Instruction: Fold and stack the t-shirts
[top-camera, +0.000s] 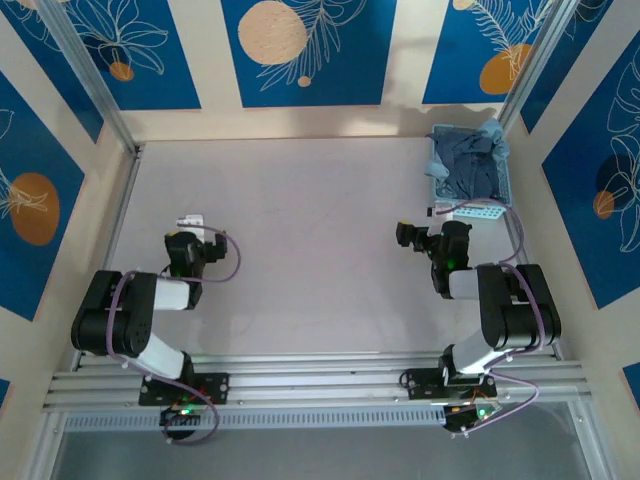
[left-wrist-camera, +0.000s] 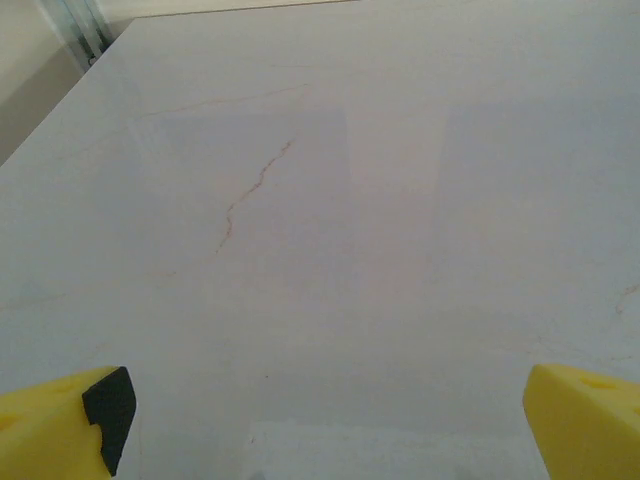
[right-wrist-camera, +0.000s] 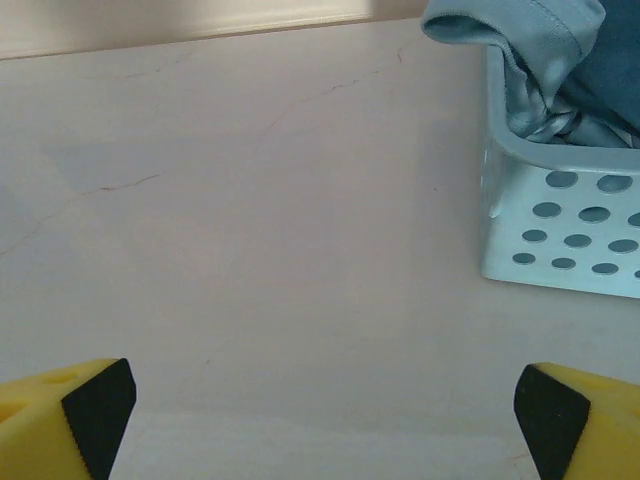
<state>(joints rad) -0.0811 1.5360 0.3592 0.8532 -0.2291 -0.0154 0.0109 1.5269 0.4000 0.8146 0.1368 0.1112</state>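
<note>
The t-shirts (top-camera: 468, 160) lie bunched in the basket (top-camera: 478, 212) at the far right corner of the counter (top-camera: 300, 230), with one fold apparently draped over its rim; their number cannot be told. The jaws of the left arm (top-camera: 130, 315) and the right arm (top-camera: 510, 305) stand wide, holding nothing, over bare counter.
</note>
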